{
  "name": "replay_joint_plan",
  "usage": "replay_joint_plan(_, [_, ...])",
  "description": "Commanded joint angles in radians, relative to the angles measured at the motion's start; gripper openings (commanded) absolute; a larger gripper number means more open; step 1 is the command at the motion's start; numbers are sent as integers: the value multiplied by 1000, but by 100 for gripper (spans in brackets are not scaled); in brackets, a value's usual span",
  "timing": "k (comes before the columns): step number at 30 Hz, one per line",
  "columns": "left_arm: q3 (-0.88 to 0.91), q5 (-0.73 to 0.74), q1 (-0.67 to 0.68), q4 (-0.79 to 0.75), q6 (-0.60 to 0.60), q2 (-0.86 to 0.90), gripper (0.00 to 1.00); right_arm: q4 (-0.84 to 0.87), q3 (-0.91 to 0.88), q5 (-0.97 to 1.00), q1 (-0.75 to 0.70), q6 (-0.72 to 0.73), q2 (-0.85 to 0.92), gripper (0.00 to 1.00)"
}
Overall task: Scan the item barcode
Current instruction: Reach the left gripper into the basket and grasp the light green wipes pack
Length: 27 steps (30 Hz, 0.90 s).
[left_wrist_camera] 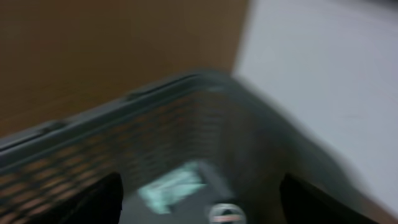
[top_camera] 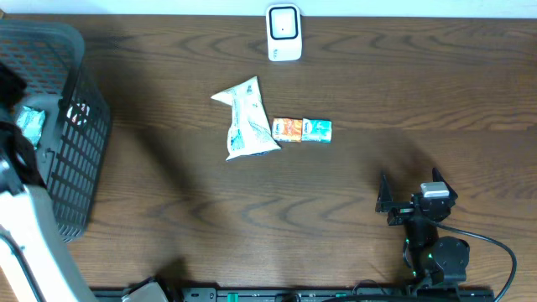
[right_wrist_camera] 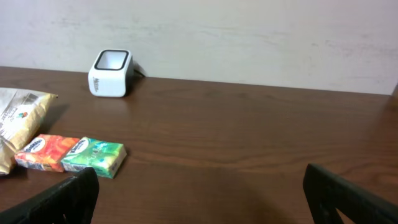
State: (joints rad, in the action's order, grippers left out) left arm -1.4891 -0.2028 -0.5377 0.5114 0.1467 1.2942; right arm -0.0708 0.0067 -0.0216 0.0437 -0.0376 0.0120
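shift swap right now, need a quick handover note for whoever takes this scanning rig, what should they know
Hands: the left hand is open and empty above the grey basket; its view is blurred. The right hand is open and empty, low over the near right of the table, apart from the items.
Things: scanner at the far edge. The white snack bag lies mid-table, with the orange pack and green pack end to end beside it.
Done: one teal packet lies in the basket, likely scanned.
Left: the bag and both packs, seemingly unscanned.
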Motion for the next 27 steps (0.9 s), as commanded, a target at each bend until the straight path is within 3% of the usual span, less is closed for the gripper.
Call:
replay_joint_plan(1, [12,-109,-57,4,-68,100,79,-5,-1,4,-4,-9,-5,99])
replay_joint_plan(7, [13,-109,-67,41,-300,282,79,-5,-1,4,-3,-9,-5,99])
replay_joint_plan(27, [13,-105,-68,-45,-624,677,80,-5,-1,4,-3,-9,-5,99])
